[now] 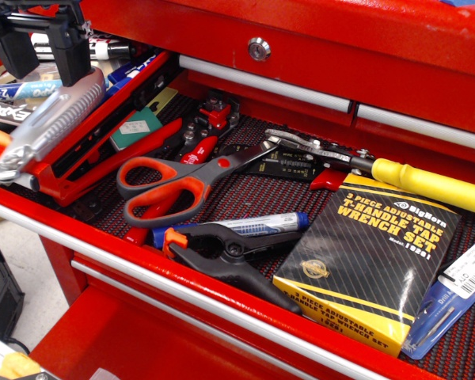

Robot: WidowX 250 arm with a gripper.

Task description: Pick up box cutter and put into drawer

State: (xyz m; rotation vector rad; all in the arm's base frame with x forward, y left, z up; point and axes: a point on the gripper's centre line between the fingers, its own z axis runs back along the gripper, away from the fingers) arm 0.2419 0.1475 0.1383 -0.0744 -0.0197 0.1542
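Observation:
The silver-grey ribbed box cutter [51, 123] lies slantwise in the narrow red drawer [111, 101] at the upper left, resting on the markers with its lower end over the front rail. My gripper [43, 73] hangs just above the cutter's upper end. Its two black fingers [69, 54] stand apart with nothing between them, and the right one is close to or touching the cutter's tip. Whiteboard markers [8, 111] lie beside and under the cutter.
The wide red drawer with woven liner [245, 198] holds orange-grey scissors [178, 178], a black spring clamp [222, 253], a blue marker [257, 224], a black-yellow wrench set box [372, 253], a yellow-handled tool [427, 184] and pliers [198, 131]. A closed drawer with a lock [259, 49] lies behind.

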